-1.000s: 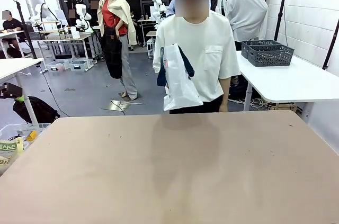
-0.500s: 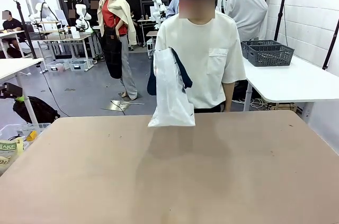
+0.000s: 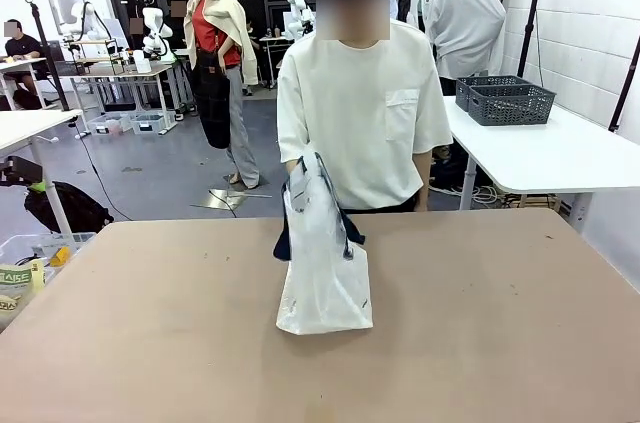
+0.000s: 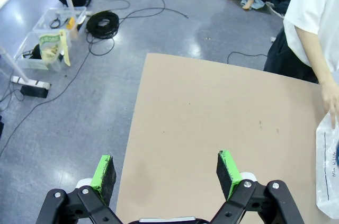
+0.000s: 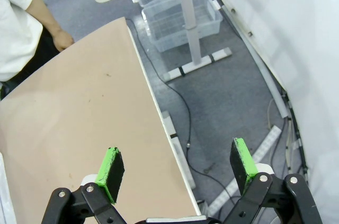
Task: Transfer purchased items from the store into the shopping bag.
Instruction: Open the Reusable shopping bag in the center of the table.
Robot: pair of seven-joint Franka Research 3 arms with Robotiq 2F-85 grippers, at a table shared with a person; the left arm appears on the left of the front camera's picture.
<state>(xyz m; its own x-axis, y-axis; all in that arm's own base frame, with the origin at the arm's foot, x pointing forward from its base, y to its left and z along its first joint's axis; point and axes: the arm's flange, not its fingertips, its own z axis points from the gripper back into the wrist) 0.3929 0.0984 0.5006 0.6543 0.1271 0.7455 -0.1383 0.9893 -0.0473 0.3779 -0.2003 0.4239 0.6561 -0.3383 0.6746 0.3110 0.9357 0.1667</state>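
Observation:
The shopping bag (image 3: pixel 322 268), translucent white with navy strap handles, stands on the tan table (image 3: pixel 150 323) near the middle. A person in a white shirt at the far side holds its top with one hand (image 3: pixel 297 165). Its left part shows at the right edge of the left wrist view, with the person's hand (image 4: pixel 331 99) above it. My left gripper (image 4: pixel 166 173) hangs open above the table's left edge. My right gripper (image 5: pixel 177 167) hangs open above the table's right edge. No purchased items are in sight.
A white table (image 3: pixel 545 148) with dark grey lattice baskets (image 3: pixel 505 100) stands at the back right. Beside the table's left side the floor holds a clear bin (image 4: pixel 46 44) and coiled cables (image 4: pixel 102 23). A clear crate (image 5: pixel 180 15) sits under the white table.
The person has stepped up to the table and lowered the shopping bag from chest height onto the tabletop.

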